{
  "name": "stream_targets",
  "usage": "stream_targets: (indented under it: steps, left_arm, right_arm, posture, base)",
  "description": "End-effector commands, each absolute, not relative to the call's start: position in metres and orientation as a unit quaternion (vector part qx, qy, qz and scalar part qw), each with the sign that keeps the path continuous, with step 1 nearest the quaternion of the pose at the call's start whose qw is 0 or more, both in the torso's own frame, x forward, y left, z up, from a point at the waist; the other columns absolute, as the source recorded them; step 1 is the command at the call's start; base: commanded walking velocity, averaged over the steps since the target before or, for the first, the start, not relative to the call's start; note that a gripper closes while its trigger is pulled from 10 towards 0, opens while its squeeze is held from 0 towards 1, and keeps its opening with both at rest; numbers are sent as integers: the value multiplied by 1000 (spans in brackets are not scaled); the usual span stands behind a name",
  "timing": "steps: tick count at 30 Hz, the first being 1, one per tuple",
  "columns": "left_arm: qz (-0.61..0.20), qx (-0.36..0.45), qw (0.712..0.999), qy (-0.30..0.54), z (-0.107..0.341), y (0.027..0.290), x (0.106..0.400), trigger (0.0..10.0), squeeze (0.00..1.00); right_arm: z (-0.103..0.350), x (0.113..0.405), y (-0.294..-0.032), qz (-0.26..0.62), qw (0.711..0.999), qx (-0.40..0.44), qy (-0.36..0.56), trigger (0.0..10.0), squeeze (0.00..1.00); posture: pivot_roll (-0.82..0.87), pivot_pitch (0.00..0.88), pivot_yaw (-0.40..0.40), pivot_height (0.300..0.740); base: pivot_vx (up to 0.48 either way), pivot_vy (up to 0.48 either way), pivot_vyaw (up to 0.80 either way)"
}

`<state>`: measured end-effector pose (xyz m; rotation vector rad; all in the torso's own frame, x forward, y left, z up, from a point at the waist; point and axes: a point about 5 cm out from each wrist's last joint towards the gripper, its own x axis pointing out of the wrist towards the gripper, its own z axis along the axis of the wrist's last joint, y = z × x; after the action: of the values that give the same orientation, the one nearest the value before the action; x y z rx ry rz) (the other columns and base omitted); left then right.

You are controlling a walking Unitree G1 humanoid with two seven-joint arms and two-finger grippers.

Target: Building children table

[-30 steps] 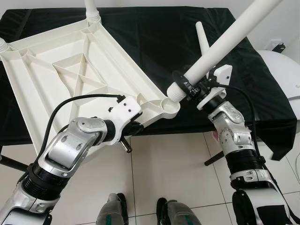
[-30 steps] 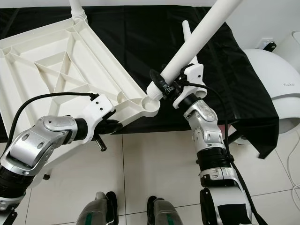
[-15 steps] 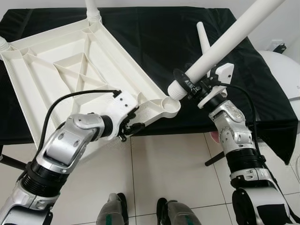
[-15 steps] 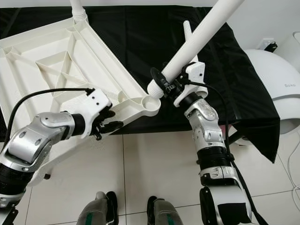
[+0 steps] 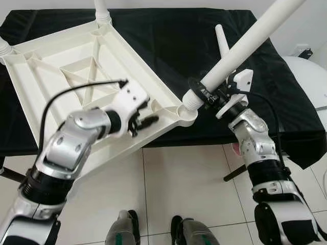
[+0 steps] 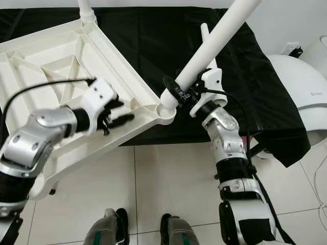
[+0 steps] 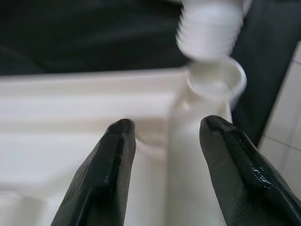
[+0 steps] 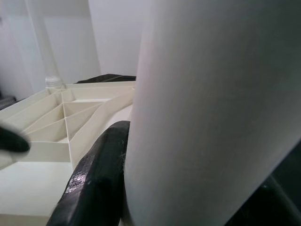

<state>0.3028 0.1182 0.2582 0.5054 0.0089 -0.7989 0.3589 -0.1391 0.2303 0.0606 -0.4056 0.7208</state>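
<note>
Upside down, the tabletop exposes its 5 o'clock socket, where the right hand clamps a leg to insert; the left hand hovers, fingers apart, by the rim.

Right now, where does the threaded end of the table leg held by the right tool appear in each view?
Left eye view: threaded end just right of centre, at the tabletop's corner socket.
Right eye view: about the centre, above the same socket.
Left wrist view: top, blurred, over the socket, beyond the left tool.
Right wrist view: the end itself is hidden; the leg's shaft is in the right tool.
Shared landmark: the corner socket.
</note>
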Motion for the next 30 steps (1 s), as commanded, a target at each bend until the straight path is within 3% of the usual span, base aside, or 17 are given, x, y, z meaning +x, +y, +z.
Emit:
stream_targets:
  steps: [1, 15, 30]
  left_arm:
    - [-339, 242, 909, -32, 269, 121, 308, 10000, 0]
    - [-349, 239, 899, -114, 315, 102, 310, 10000, 0]
    - [-401, 198, 880, -160, 335, 65, 313, 10000, 0]
  right_arm:
    - [230, 360, -138, 364, 912, 18, -186, 10000, 0]
    - [240, 367, -139, 385, 905, -7, -179, 10000, 0]
    - [244, 371, -130, 462, 874, -49, -145, 10000, 0]
  posture:
    - [-12, 183, -55, 740]
    - [-7, 183, -58, 740]
    - [-4, 174, -81, 740]
  base:
    - [0, 0, 0]
    - [0, 0, 0]
    - [0, 0, 0]
